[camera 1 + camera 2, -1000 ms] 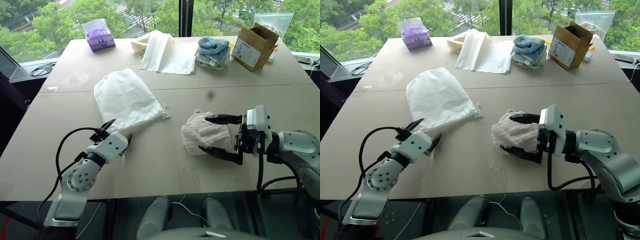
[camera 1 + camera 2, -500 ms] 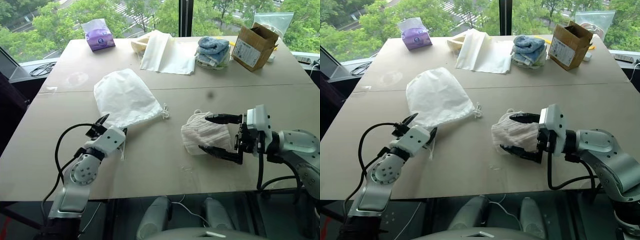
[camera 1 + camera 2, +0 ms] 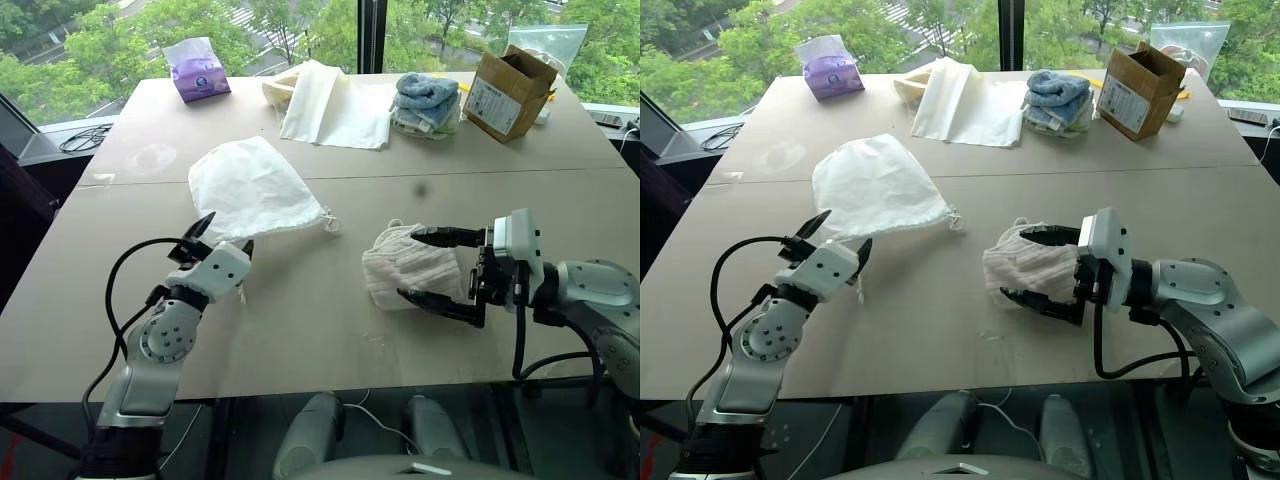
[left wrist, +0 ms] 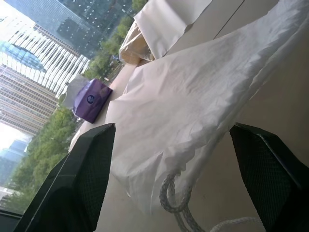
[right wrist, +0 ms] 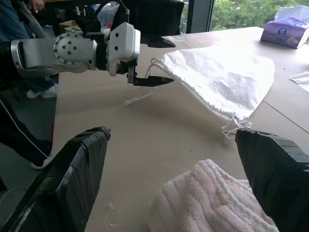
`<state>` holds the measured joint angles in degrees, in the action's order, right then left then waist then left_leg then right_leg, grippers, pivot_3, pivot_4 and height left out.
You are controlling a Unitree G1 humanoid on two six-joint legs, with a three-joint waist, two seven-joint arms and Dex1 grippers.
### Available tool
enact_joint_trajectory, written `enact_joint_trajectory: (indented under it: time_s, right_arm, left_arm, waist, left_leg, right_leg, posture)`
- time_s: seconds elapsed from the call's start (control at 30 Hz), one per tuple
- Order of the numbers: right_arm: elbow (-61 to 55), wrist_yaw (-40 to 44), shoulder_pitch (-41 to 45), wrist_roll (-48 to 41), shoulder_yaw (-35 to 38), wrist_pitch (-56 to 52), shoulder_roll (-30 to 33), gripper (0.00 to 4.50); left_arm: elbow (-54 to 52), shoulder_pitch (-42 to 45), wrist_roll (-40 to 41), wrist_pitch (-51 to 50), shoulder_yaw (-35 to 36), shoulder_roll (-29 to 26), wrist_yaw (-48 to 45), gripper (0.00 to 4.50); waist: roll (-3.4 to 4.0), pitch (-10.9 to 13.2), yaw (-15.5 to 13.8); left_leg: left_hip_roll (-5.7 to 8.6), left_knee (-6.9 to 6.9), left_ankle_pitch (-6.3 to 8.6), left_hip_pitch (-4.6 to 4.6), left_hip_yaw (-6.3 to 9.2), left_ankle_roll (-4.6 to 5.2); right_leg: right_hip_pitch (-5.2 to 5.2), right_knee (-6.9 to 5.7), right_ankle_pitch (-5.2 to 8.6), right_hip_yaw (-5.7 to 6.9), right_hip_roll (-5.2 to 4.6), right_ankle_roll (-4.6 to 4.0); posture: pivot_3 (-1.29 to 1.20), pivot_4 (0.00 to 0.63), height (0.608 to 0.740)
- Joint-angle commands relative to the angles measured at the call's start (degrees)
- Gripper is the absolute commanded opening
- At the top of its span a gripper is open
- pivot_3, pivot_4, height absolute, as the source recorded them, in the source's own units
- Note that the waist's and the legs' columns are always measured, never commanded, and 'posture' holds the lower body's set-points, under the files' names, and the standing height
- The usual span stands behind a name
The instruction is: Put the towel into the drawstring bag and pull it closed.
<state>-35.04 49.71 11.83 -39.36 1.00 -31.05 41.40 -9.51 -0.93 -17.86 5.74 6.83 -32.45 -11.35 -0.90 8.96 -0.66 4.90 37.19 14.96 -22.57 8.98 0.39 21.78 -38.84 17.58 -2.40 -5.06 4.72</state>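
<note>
The white drawstring bag (image 3: 250,185) lies on the table left of centre, its gathered mouth toward me. My left gripper (image 3: 224,234) is open at that mouth. The bag's edge (image 4: 193,96) and its cord (image 4: 169,198) sit between the spread fingers, and the edge looks raised off the table. The ribbed white towel (image 3: 385,272) is right of centre. My right gripper (image 3: 408,265) points left with its fingers open on the towel's far and near sides. The right wrist view shows the towel (image 5: 207,203) low between the fingers, with a gap beside it.
Along the table's far edge are a purple tissue pack (image 3: 200,75), a flat cream cloth sheet (image 3: 335,105), a stack of blue and pale towels (image 3: 427,100) and a cardboard box (image 3: 508,92). A person (image 5: 19,29) stands beyond the table's left side.
My left gripper has risen and moved forward to the bag's mouth. The bag's near edge has lifted and bunched up. The right gripper and the towel have stayed still.
</note>
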Motion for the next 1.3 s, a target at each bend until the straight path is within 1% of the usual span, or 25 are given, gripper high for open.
enact_joint_trajectory:
  time_s: [0.03,0.33,0.57,0.9,1.3]
  right_arm:
    - [-2.00,-0.07,0.11,-0.66,0.97,0.70,-0.10,4.50]
    - [-2.36,-0.41,-0.51,-0.49,0.86,0.87,-0.33,4.50]
    - [-2.36,-0.61,-0.89,-0.15,0.74,1.25,-0.64,4.50]
    - [-2.27,-0.28,-0.91,0.01,0.62,1.38,-1.09,4.50]
    - [-2.47,-0.05,-1.12,0.01,0.71,1.24,-0.94,4.50]
  left_arm:
    - [-3.18,0.52,0.05,0.67,2.02,-0.81,0.35,3.88]
    - [-4.84,-3.60,1.19,-1.94,2.34,-1.04,-2.97,3.88]
    - [-5.35,-4.71,1.30,-3.69,4.97,-0.74,-2.56,3.88]
    - [-5.64,-6.55,0.96,-3.04,6.26,-1.05,-2.33,3.88]
    - [-2.25,-3.06,-0.03,-2.94,5.21,-1.78,-1.23,3.88]
  waist:
    - [0.00,0.00,0.03]
    - [0.00,0.00,0.02]
    - [0.00,0.00,0.00]
    - [0.00,0.00,0.01]
    - [0.00,0.00,0.02]
  left_leg:
    - [0.00,0.00,0.00,0.00,0.00,0.00]
    - [0.00,0.00,0.00,0.00,-0.01,0.00]
    - [0.00,0.00,0.00,0.00,0.01,0.00]
    - [0.00,0.00,0.00,0.00,0.01,0.00]
    - [0.00,0.00,0.00,0.00,0.01,0.00]
  right_leg:
    - [0.00,0.00,0.00,0.00,0.00,0.00]
    - [0.00,0.00,0.00,-0.01,0.00,0.00]
    - [0.00,0.00,0.00,0.00,0.00,0.00]
    - [0.00,0.00,0.00,-0.01,0.00,0.00]
    - [0.00,0.00,0.00,0.01,0.00,0.00]
  posture:
    - [0.00,0.150,0.740]
    - [0.00,0.150,0.740]
    - [0.00,0.150,0.740]
    - [0.00,0.150,0.740]
    - [0.00,0.150,0.740]
